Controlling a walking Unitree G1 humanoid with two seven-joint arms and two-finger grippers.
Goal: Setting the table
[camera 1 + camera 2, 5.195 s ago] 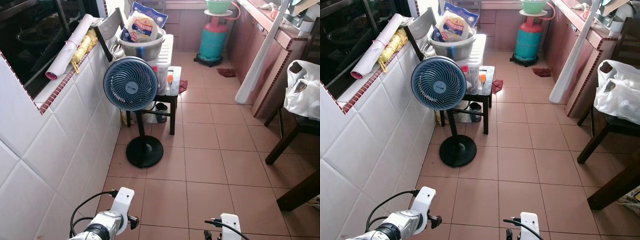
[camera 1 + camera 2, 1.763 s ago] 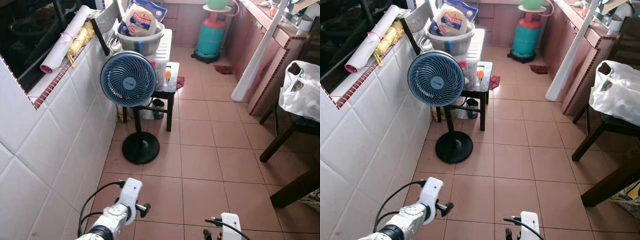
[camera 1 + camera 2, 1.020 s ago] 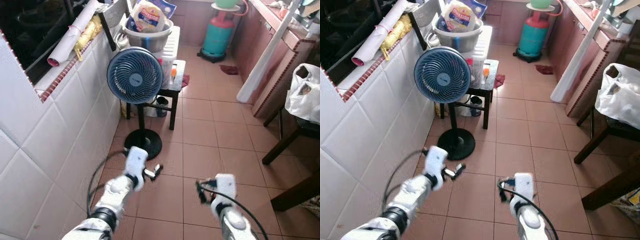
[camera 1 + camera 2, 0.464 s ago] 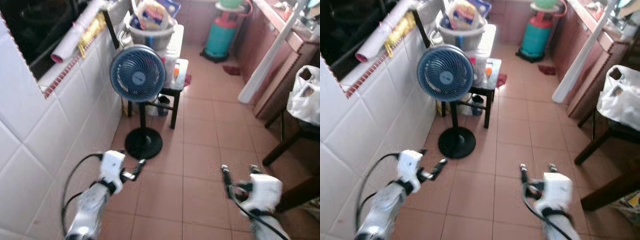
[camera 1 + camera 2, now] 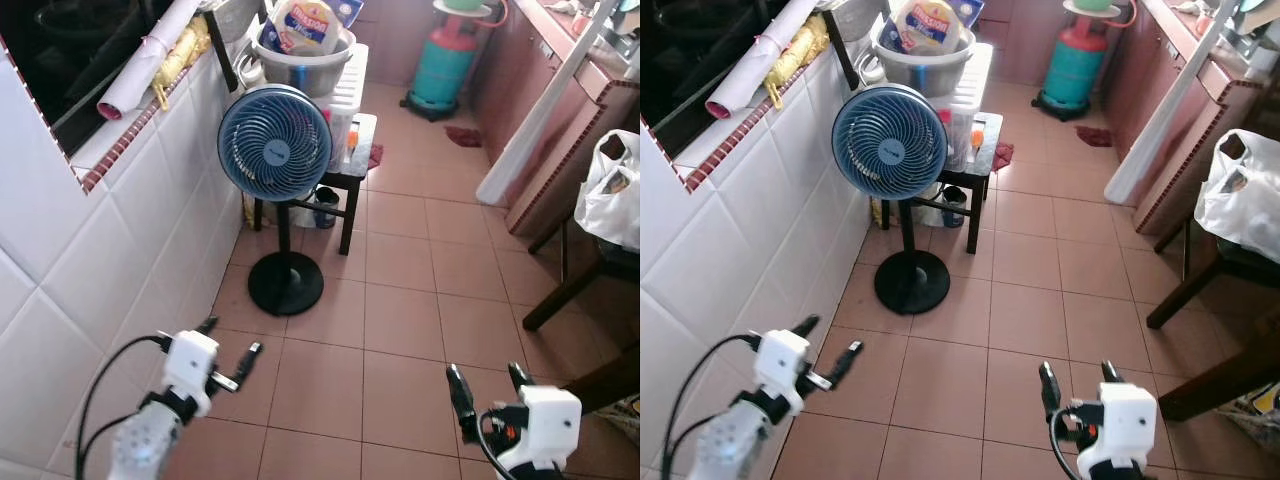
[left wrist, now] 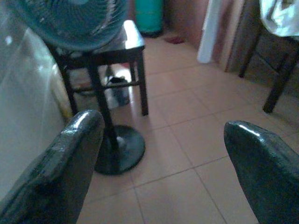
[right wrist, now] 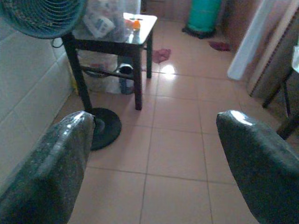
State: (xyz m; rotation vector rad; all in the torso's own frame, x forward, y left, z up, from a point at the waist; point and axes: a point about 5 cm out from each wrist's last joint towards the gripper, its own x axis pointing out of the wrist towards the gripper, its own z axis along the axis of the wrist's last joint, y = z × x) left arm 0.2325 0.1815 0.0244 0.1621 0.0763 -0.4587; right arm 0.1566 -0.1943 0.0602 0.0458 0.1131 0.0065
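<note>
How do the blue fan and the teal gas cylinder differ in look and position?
The blue fan is a round grille on a thin black pole with a flat disc base; the teal gas cylinder is a squat solid drum with a red top. The fan stands close to the white tiled wall, in front of the dark side table; the cylinder stands farther away, by the cabinets. Both are upright on the tiled floor.

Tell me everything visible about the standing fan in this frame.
The standing fan has a round blue grille with swirled ribs and a small pale hub, on a thin black pole rising from a round black base that sits flat on the pink tiled floor. It stands upright beside the white tiled wall, facing outward, in front of a dark small table. Whether the blades are spinning cannot be told. Nothing grips it.
</note>
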